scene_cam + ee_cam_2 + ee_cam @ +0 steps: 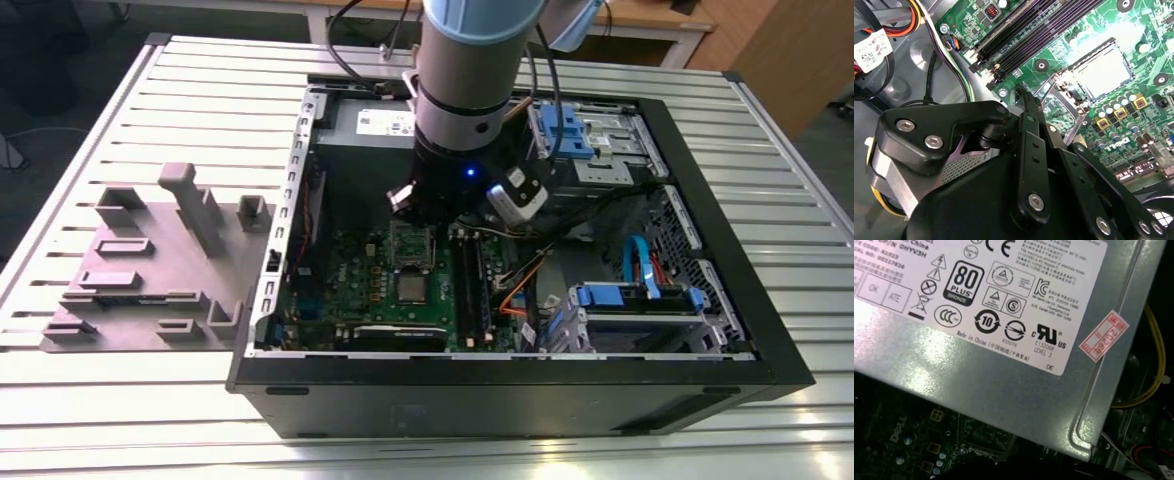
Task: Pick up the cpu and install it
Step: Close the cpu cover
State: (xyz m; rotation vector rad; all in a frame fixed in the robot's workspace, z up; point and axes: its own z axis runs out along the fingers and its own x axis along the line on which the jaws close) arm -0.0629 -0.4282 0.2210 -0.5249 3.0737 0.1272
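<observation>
While poised low over the motherboard (358, 272), gripper (416, 216), fully closed; cpu (411, 290) apparently in socket (1091, 52) just beside, toward exterior view's foreground.

Count, exterior view:
- 1 slatted grey metal tabletop (120, 420)
- 1 open black metal computer case (534, 385)
- 1 green circuit board (360, 300)
- 1 small flat silver-grey square cpu (411, 290)
- 1 grey moulded plastic fixture tray (147, 265)
- 2 blue plastic drive brackets, one far (571, 135) and one near (627, 297)

First wrist view:
- 1 silver-grey metal power-supply box (1004, 390)
</observation>
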